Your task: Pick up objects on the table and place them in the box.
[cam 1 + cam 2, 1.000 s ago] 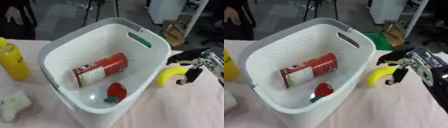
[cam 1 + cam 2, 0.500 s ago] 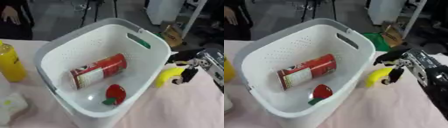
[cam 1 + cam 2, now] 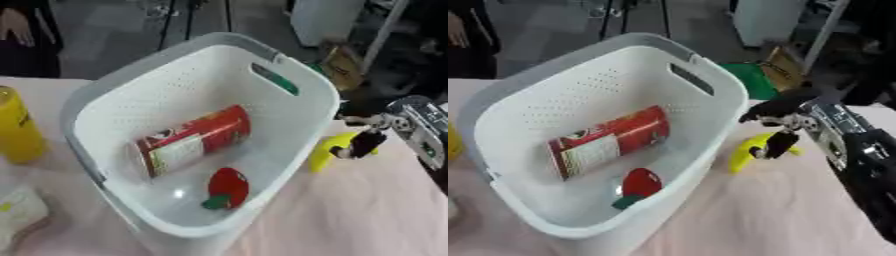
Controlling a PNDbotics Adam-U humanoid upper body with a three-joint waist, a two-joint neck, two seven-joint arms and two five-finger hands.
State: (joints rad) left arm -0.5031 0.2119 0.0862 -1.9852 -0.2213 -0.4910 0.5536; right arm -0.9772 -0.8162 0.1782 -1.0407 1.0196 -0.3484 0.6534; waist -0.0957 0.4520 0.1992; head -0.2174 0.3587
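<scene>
Left eye view: the white box [image 3: 289,60] already holds a red can [image 3: 188,140] and red strawberry-looking thing [image 3: 227,186], while in the right eye view the right hand [image 3: 785,131] hovers open at the yellow banana [image 3: 745,152] on the tabletop [image 3: 780,210], presumably grabbing it next.

Red can [image 3: 191,141], strawberry [image 3: 227,187] inside white basket [image 3: 710,70] (banana [image 3: 745,153] outside).

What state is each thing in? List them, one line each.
white basket: upright on the table, holding two things.
red can: on its side inside the basket.
red strawberry-shaped thing: lying on the basket floor.
yellow banana: outside the basket, at its right wall.
right hand: fingers open at the banana.
yellow bottle: upright on the table, left of the basket.
</scene>
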